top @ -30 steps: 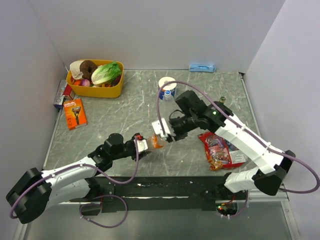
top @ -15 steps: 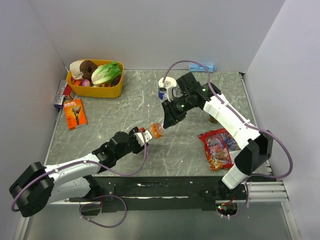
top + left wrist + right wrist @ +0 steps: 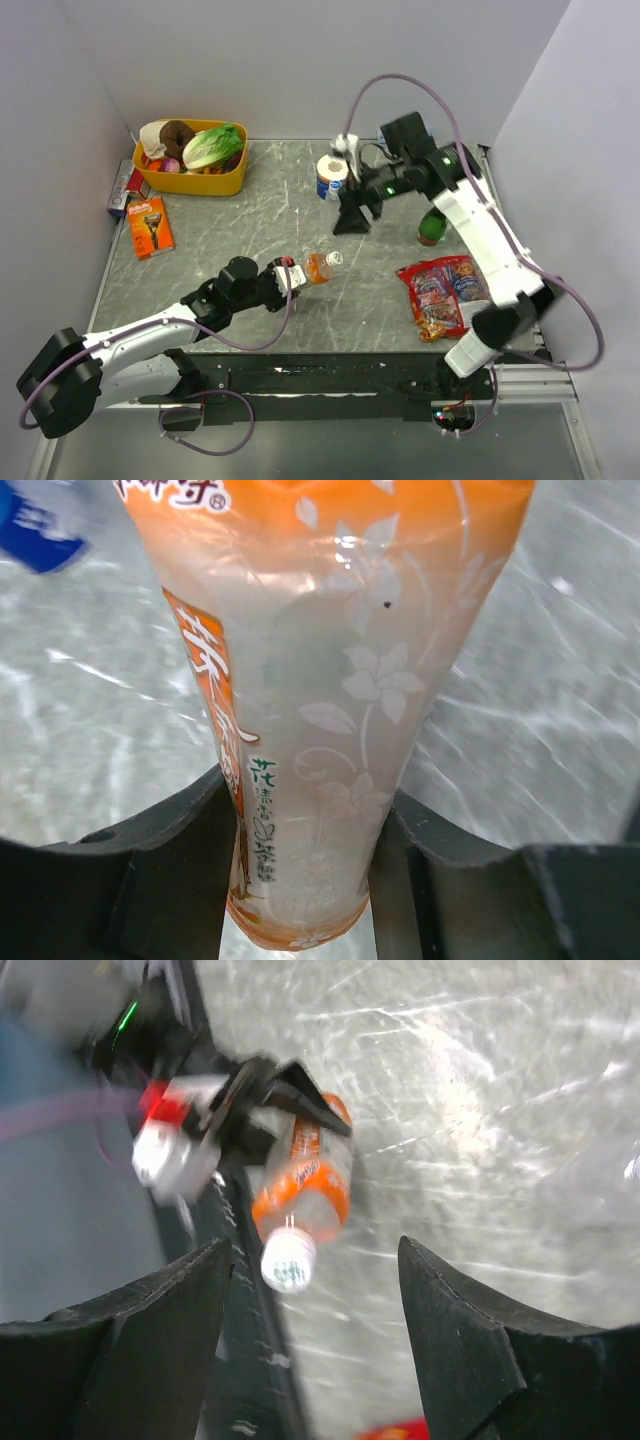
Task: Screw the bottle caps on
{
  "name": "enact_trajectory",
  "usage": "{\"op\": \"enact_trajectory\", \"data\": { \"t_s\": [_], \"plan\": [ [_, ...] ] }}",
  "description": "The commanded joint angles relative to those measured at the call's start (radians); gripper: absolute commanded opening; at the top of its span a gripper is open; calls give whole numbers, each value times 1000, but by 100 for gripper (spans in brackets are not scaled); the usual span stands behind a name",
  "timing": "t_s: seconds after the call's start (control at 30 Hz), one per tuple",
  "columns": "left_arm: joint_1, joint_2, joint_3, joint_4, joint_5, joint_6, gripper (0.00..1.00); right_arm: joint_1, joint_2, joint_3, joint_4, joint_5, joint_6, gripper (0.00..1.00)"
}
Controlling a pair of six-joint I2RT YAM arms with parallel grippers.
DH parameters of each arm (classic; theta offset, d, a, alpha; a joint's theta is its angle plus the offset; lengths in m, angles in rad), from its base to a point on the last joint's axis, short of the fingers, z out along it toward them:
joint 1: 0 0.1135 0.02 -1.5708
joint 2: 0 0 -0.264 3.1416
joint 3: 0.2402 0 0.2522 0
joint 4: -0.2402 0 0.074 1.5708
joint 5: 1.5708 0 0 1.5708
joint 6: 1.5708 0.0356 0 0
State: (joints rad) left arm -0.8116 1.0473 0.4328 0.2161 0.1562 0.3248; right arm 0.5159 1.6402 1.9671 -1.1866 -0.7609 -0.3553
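Grey marbled table [image 3: 240, 230] carried everything. R arm reached over the table's back-centre, R gripper [image 3: 350, 222] w/ fingers spread and nothing btwn them, near the toilet roll [image 3: 333, 175]. Yellow tub [image 3: 190, 185] of veg sat at far-left corner; red snack bag [image 3: 445, 295] lay on the R side. L gripper [image 3: 290, 277] was clenched on the orange drink bottle [image 3: 318, 267] near its base, fingers [image 3: 170, 830] pressing both sides of the label. Bottle held approx level over mid-table, neck pointing toward R gripper. Cap on.
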Motion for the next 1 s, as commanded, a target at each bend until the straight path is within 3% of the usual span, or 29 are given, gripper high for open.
{"op": "enact_trajectory", "data": {
  "t_s": [0.0, 0.1, 0.2, 0.3, 0.7, 0.97],
  "plan": [
    [52, -46, 52, -93, 206, 62, 1, 30, -238, -217, -59, -95, -583, 74],
    [71, -75, 56, -112, 264, 115, 1, 125, -416, -466, 74, 43, -825, 75],
    [77, -82, 70, -150, 299, 160, 1, 205, -508, -603, 211, 132, -921, 76],
    [77, -81, 86, -178, 319, 195, 1, 236, -523, -629, 269, 133, -936, 75],
    [75, -72, 127, -170, 347, 218, 1, 299, -474, -626, 245, 107, -1030, 63],
    [78, -69, 123, -152, 342, 214, 1, 300, -433, -587, 210, 100, -993, 35]
  ]
}}
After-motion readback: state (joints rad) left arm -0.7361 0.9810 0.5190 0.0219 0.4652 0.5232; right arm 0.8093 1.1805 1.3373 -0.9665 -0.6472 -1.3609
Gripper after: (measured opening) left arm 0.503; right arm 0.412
